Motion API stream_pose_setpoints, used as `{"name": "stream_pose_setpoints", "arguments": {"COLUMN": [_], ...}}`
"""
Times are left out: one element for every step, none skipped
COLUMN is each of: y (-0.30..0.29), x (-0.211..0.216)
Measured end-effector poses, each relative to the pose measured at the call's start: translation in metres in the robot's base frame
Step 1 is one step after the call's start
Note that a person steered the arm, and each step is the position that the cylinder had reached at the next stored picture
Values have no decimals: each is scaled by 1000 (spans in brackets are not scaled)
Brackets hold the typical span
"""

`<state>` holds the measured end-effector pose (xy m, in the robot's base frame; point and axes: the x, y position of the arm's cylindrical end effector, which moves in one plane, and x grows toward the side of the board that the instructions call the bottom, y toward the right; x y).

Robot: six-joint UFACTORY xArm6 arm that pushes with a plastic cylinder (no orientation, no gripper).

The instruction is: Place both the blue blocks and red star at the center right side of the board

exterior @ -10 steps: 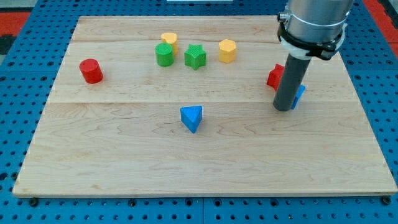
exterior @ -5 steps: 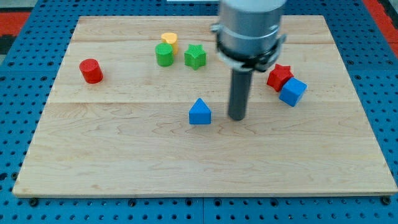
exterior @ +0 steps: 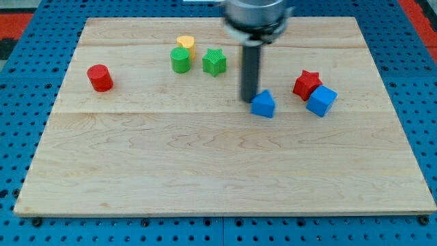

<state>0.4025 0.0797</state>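
My tip [exterior: 248, 100] rests on the board just left of the blue triangular block [exterior: 263, 104], touching or almost touching it. The red star [exterior: 307, 84] lies at the view's right, with the blue cube [exterior: 321, 101] against its lower right side. The blue triangular block sits about sixty pixels left of that pair. The rod rises from the tip toward the view's top and hides most of the yellow hexagonal block behind it.
A red cylinder [exterior: 100, 78] stands at the view's left. A yellow heart [exterior: 185, 46], a green cylinder [exterior: 181, 61] and a green star [exterior: 214, 62] cluster near the top middle. The wooden board [exterior: 218, 184] lies on a blue pegboard.
The blue triangular block has moved right and slightly up, toward the red star and blue cube. My tip went from the cube's side, across the middle, to the triangle's left.
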Motion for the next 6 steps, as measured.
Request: {"name": "stream_pose_setpoints", "arguments": {"y": [7, -72, 15, 50, 24, 71], "x": [-4, 4, 23, 33, 59, 58]}}
